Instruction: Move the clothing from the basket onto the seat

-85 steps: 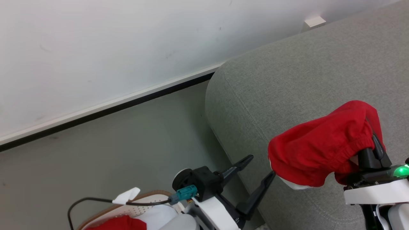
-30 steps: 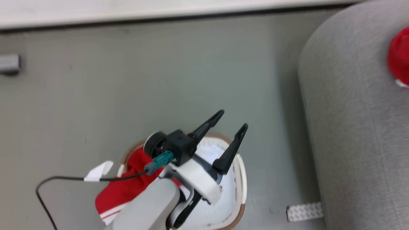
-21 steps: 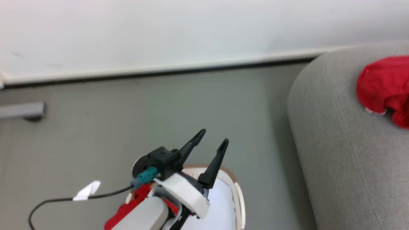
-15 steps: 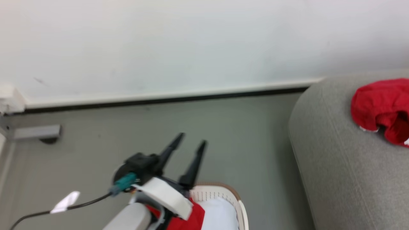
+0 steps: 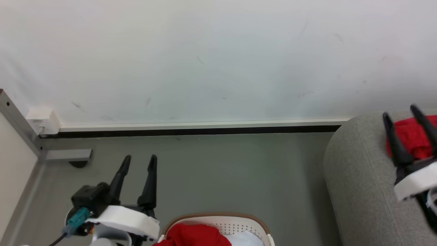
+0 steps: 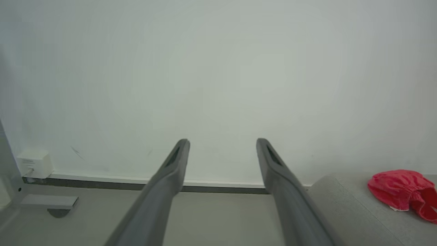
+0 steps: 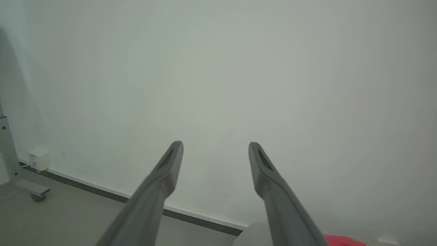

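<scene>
One piece of red clothing (image 5: 411,136) lies bunched on the grey seat (image 5: 358,177) at the right; the left wrist view shows this red clothing (image 6: 404,191) on the seat (image 6: 341,205), and its top edge (image 7: 341,242) peeks into the right wrist view. More red fabric (image 5: 191,235) sits in the white basket (image 5: 232,221) with a brown rim at the bottom centre. My left gripper (image 5: 139,160) is open above the floor, left of the basket. My right gripper (image 5: 400,111) is open in front of the garment on the seat. Both hold nothing, and each wrist view shows its own pair of fingers spread, left gripper (image 6: 222,141) and right gripper (image 7: 215,145).
A white wall with a dark skirting strip (image 5: 191,131) runs behind. A grey metal frame foot with a caster (image 5: 70,156) and a white wall box (image 5: 42,121) stand at the left. Grey floor (image 5: 222,171) lies between the basket and the wall.
The camera has swung and tilted, so the scene shifted. The garment held by my right gripper 2.8 s ago now lies free on the seat. Both grippers now point at the wall.
</scene>
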{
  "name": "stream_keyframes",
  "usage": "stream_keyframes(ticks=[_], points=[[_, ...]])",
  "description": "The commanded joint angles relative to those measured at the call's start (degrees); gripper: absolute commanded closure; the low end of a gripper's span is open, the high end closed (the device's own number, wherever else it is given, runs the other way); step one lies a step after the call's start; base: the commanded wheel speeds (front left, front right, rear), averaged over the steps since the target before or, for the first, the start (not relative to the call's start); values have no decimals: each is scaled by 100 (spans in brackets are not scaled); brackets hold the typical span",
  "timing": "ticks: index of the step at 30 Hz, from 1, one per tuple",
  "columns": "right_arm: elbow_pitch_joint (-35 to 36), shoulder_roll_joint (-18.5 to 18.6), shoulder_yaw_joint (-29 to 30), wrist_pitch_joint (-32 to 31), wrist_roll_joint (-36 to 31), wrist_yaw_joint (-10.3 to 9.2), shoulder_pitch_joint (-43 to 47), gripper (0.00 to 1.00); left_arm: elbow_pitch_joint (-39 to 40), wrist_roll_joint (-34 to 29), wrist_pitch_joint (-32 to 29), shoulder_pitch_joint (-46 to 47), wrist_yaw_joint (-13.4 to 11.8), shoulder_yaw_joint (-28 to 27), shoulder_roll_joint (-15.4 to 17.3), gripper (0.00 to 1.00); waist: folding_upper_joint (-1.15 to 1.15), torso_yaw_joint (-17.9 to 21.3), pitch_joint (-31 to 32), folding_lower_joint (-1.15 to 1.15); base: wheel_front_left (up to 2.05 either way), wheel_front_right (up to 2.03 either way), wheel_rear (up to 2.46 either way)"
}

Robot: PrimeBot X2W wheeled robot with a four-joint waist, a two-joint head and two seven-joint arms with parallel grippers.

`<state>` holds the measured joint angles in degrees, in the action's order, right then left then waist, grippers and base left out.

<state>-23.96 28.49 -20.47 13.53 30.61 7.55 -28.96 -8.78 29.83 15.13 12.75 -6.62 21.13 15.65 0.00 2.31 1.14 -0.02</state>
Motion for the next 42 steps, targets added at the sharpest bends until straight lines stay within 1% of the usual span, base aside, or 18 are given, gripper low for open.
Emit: stream_keyframes(ticks=[1, 6, 10, 13, 17, 25, 35, 38, 42], points=[[90, -142, 121, 56, -117, -12, 233, 0, 15, -43, 2, -105, -31, -80, -37, 0, 0, -30, -13, 2, 0, 0, 0], [576, -1081, 974, 168, -751, -12, 1309, 0, -1, -381, 2, -394, 40, -568, -300, 0, 0, -91, -68, 2, 0, 0, 0], [1101, -1774, 1612, 165, -1307, -12, 1969, 0, 17, -758, 3, -623, 136, -918, -514, 0, 0, -132, -102, 2, 0, 0, 0], [1423, -2088, 1832, 165, -1605, -12, 2339, 0, 53, -1037, 3, -789, 223, -1191, -653, 0, 0, -136, -114, 2, 0, 0, 0], [1539, -2205, 1845, 166, -1798, -12, 2546, 0, 50, -1299, 3, -948, 436, -1447, -839, 0, 0, -162, -125, 2, 0, 0, 0], [1458, -2220, 1862, 160, -1859, -12, 2524, 0, -119, -1625, 3, -985, 775, -1705, -1080, 0, 0, -208, -59, 2, 0, 0, 0], [1407, -2193, 1776, 161, -1765, -12, 2467, 0, -344, -1822, 3, -909, 1033, -1819, -1212, 0, 0, -140, -102, 2, 0, 0, 0], [1385, -2220, 1732, 161, -1707, -12, 2376, 0, -410, -1900, 3, -842, 1071, -1798, -1224, 0, 0, -55, -228, 2, 0, 0, 0], [1484, -2173, 1663, 160, -1621, -12, 2046, 0, -523, -2070, 3, -556, 1142, -1685, -1220, 0, 0, 111, -711, 2, 0, 0, 0]])
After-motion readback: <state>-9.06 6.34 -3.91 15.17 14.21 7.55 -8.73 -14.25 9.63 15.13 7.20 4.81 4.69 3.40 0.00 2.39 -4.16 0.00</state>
